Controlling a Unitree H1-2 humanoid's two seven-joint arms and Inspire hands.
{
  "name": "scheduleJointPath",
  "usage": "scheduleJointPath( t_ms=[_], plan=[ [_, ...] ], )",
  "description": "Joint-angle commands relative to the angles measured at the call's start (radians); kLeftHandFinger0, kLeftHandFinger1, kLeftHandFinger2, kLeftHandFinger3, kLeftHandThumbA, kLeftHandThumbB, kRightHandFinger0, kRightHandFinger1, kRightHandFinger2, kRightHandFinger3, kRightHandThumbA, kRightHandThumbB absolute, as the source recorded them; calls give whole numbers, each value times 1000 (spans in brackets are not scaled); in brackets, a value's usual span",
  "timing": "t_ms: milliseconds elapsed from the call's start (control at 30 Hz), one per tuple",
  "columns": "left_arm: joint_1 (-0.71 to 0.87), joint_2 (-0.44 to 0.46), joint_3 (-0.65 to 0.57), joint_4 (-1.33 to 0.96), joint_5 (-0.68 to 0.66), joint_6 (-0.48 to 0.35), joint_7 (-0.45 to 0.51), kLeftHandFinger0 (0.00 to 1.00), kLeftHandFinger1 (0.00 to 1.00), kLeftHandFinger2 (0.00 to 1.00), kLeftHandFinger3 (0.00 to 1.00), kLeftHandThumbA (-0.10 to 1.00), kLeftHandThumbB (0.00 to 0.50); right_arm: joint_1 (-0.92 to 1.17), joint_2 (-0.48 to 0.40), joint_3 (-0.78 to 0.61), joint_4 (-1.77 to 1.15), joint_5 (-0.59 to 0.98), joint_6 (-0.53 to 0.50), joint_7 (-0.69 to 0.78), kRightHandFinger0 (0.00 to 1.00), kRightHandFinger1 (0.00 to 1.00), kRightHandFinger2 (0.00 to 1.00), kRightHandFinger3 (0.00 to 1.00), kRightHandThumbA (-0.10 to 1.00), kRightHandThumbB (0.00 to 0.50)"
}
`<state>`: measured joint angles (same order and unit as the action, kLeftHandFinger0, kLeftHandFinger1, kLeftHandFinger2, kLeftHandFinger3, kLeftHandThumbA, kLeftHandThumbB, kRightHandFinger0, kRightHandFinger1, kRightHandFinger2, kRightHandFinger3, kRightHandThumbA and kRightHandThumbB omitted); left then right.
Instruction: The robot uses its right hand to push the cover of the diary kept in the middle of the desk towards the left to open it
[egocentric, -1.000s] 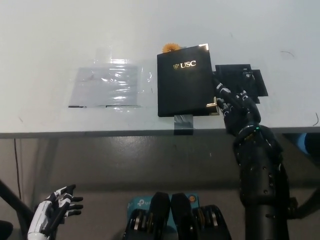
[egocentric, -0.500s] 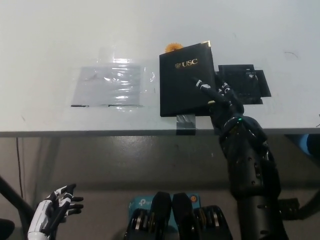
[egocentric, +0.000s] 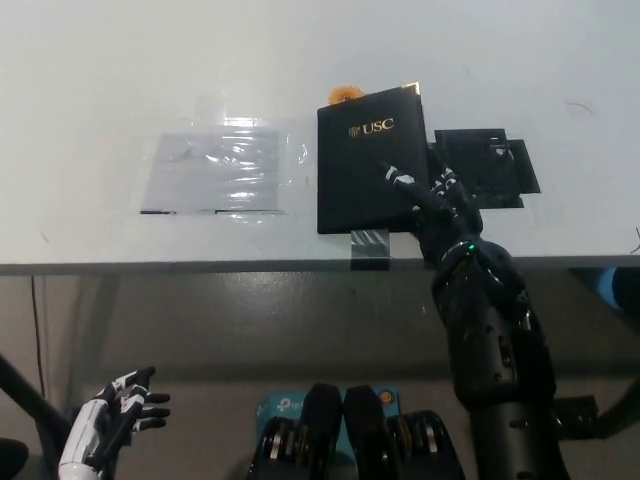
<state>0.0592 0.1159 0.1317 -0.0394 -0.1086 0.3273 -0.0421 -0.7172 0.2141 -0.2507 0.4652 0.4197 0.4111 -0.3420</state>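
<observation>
Resting on diary (egocentric: 360, 165) (cover slightly raised): right robot hand (egocentric: 432, 198)

Black diary (egocentric: 362, 170) mid-desk, cover slightly raised

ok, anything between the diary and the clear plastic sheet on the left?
Nothing; in the head view only a bare strip of white desk separates the diary from the plastic sheet.

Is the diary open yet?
Not yet: the diary's USC cover is only slightly raised at its right edge, the right hand on it.
</observation>
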Motion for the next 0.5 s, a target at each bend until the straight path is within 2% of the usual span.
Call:
scheduleJointPath(
  t_ms=[0, 100, 133, 267, 300, 367, 467],
  plan=[
    [7, 6, -6, -27, -7, -6, -13, 605, 528, 533, 719, 586, 322, -21, 88, 36, -7, 1, -12, 38, 990, 1000, 1000, 1000, 1000, 105],
    [12, 6, -7, -25, -7, -5, -13, 607, 530, 533, 714, 584, 350, -37, 96, 60, -18, -28, -30, 39, 952, 993, 988, 1000, 1000, 144],
    [13, 8, -11, -28, 0, 0, -12, 607, 532, 531, 719, 588, 343, -48, 101, 68, -20, -34, -38, 39, 942, 987, 978, 993, 1000, 155],
    [5, 9, -14, -25, -3, 9, -13, 637, 549, 534, 732, 590, 345, -83, 107, 77, -28, -39, -48, 40, 966, 994, 997, 1000, 1000, 156],
    [2, 8, -15, -26, -3, 13, -12, 645, 551, 537, 734, 588, 335, -96, 110, 80, -27, -43, -58, 37, 953, 984, 989, 1000, 1000, 172],
    [4, 7, -17, -30, -5, 11, -16, 648, 546, 540, 734, 585, 322, -108, 112, 90, -25, -54, -69, 37, 945, 978, 979, 1000, 1000, 167],
    [5, 3, -21, -29, 0, 13, -11, 642, 545, 542, 739, 575, 323, -124, 109, 111, -12, -79, -75, 33, 922, 944, 928, 944, 1000, 178]
  ],
)
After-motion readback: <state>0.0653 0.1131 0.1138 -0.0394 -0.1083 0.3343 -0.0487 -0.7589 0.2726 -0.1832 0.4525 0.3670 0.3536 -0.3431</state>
